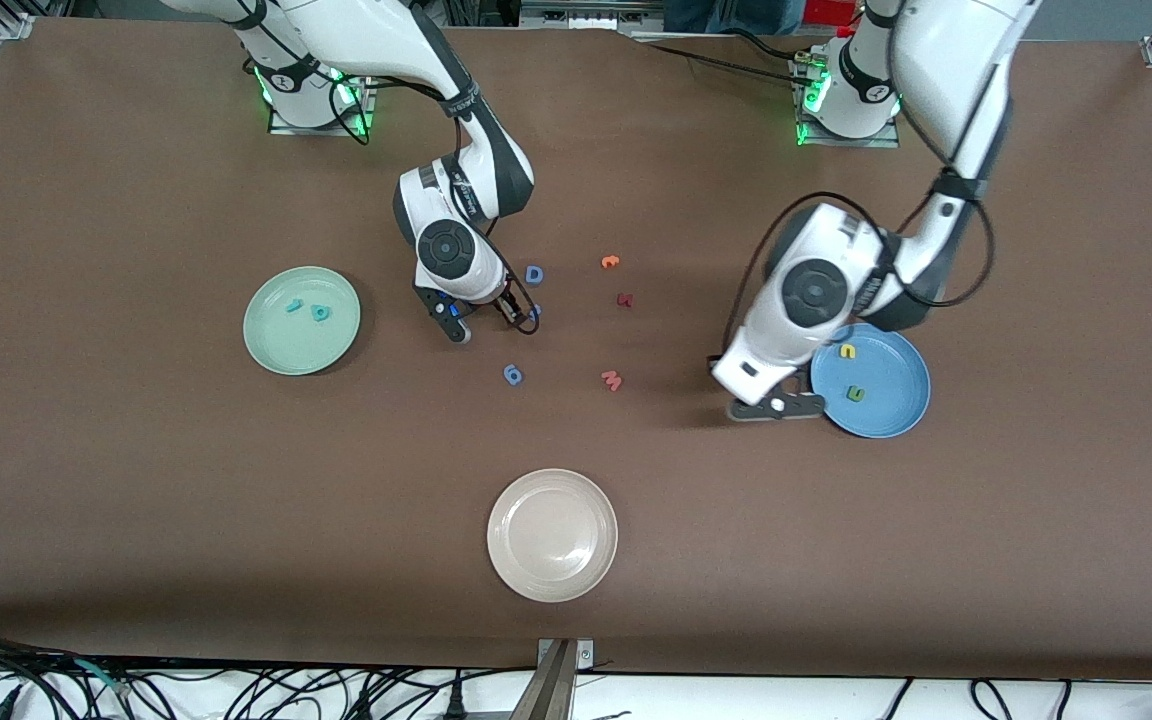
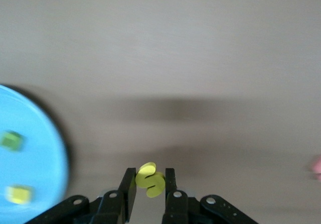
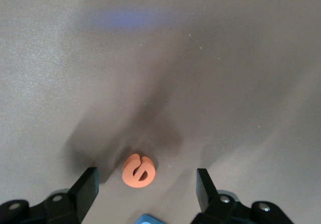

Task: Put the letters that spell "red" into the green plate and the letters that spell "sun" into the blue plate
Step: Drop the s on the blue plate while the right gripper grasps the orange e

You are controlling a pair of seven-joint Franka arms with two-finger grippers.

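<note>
My left gripper [image 2: 150, 173] is shut on the yellow "s" [image 2: 153, 183], over the table just beside the blue plate [image 2: 35, 169]; in the front view this gripper [image 1: 776, 405] hides the letter. The blue plate [image 1: 886, 400] holds the yellow "u" [image 1: 847, 351] and the green "n" [image 1: 854, 393]. My right gripper [image 3: 146, 178] stands open low over the table, with the orange "e" [image 3: 138, 171] lying between its fingers, untouched. From the front, the right gripper [image 1: 483, 320] covers the "e". In the green plate [image 1: 286, 350] lie the teal "r" [image 1: 293, 306] and the teal "d" [image 1: 321, 313].
Loose letters lie mid-table: a blue "D" [image 1: 534, 274], an orange "t"-like letter [image 1: 610, 262], a dark red letter [image 1: 624, 299], a pink "w" [image 1: 612, 380] and a blue letter [image 1: 513, 375]. A beige plate [image 1: 552, 535] sits nearer the front camera.
</note>
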